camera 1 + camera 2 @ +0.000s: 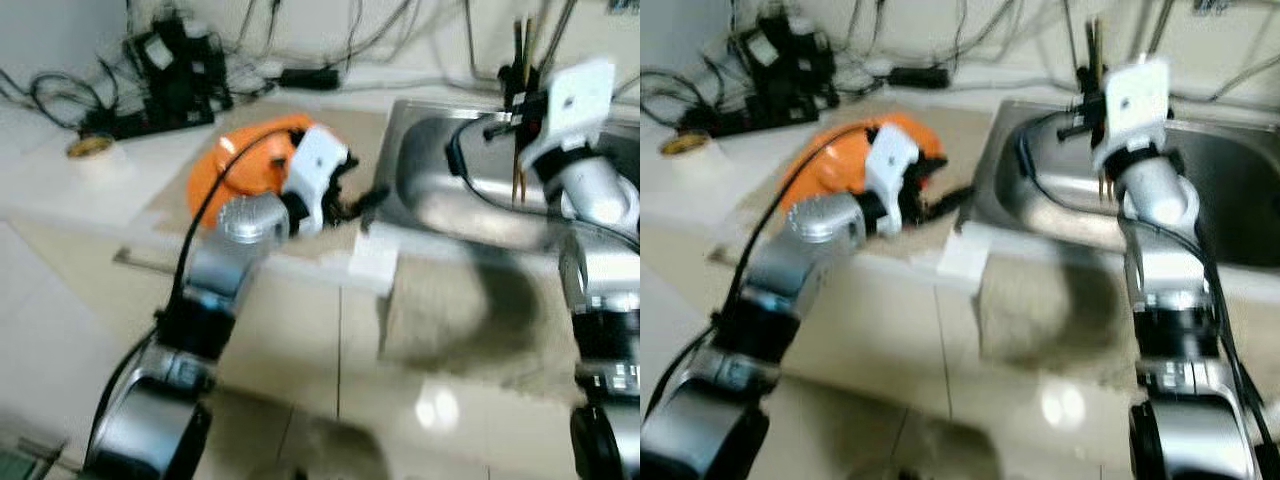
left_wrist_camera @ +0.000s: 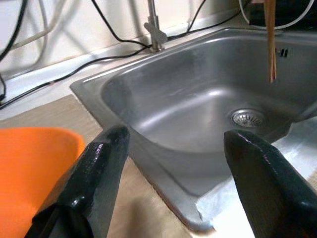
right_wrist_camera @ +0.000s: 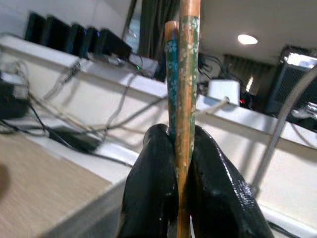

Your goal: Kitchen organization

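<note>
Wooden chopsticks (image 3: 182,74) clamped upright in right gripper (image 3: 182,163) | left gripper (image 2: 173,163) spread | sink (image 2: 198,104) blurred

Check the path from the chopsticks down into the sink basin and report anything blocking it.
Nothing visible blocks it. The right gripper is shut on the chopsticks, holding them upright above the steel sink. The basin below shows bare metal and its drain. The left gripper is open beside the sink's near corner, outside the basin.

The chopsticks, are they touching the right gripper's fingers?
Touching. The right wrist view shows the chopsticks pinched between the right gripper fingers.
</note>
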Available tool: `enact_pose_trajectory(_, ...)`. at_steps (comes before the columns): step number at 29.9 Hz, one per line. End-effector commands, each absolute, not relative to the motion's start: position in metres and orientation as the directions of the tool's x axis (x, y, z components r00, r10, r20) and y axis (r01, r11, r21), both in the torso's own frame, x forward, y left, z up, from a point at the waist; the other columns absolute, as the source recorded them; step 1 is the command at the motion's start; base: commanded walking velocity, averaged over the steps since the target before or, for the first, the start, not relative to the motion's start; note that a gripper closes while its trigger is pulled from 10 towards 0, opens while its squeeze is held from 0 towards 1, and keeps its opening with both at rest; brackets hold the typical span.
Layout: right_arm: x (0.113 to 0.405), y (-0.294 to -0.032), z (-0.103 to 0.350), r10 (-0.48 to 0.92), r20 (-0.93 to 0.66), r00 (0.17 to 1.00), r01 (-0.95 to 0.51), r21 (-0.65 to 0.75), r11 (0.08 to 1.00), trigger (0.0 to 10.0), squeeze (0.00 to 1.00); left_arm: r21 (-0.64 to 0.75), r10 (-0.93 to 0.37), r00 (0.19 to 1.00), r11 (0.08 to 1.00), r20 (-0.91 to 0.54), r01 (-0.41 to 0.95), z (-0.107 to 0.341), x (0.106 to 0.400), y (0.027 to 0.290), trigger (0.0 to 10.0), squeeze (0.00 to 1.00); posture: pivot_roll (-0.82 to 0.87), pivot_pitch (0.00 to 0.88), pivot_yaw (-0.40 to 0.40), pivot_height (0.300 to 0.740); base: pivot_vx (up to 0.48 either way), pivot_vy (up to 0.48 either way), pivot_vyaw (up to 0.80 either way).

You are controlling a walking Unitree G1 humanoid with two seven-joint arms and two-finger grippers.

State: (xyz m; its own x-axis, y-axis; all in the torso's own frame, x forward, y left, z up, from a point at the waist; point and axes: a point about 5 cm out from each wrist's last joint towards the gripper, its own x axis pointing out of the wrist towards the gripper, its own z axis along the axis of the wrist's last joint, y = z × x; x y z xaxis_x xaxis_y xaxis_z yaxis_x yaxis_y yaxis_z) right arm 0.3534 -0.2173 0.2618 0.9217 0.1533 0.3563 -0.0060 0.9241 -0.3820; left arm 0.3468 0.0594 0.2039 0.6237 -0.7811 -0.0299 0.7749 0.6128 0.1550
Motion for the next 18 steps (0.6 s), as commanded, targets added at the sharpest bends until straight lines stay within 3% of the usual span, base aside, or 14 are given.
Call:
enact_pose_trajectory(1, 0.357, -0.22, 0.273, 0.143, 0.383, 0.913, 0.025, -0.403, 0.915, 10.0, 0.0, 0.157, -0.774, 0.633, 0.622, -0.03, 0.767, 0.206, 0.347, 0.063, 10.0, 0.0, -0.04, 0.0, 0.081, 0.74, 0.0, 0.0, 0.0)
enact_pose_trajectory(8, 0.367, -0.237, 0.27, 0.087, 0.333, 0.939, 0.078, -0.454, 0.888, 10.0, 0.0, 0.156, -0.777, 0.628, 0.617, -0.028, 0.771, 0.206, 0.346, 0.062, 10.0, 0.0, -0.03, 0.0, 0.082, 0.74, 0.0, 0.0, 0.0)
enact_pose_trajectory(12, 0.375, -0.248, 0.262, 0.042, 0.266, 0.963, 0.115, -0.549, 0.828, 10.0, 0.0, 0.154, -0.778, 0.627, 0.616, -0.029, 0.772, 0.206, 0.345, 0.063, 10.0, 0.0, -0.03, 0.0, 0.08, 0.74, 0.0, 0.0, 0.0)
enact_pose_trajectory(18, 0.38, -0.249, 0.252, 0.029, 0.226, 0.974, 0.109, -0.573, 0.813, 10.0, 0.0, 0.158, -0.776, 0.63, 0.619, -0.029, 0.77, 0.207, 0.344, 0.065, 10.0, 0.0, -0.02, 0.0, 0.08, 0.74, 0.0, 0.0, 0.0)
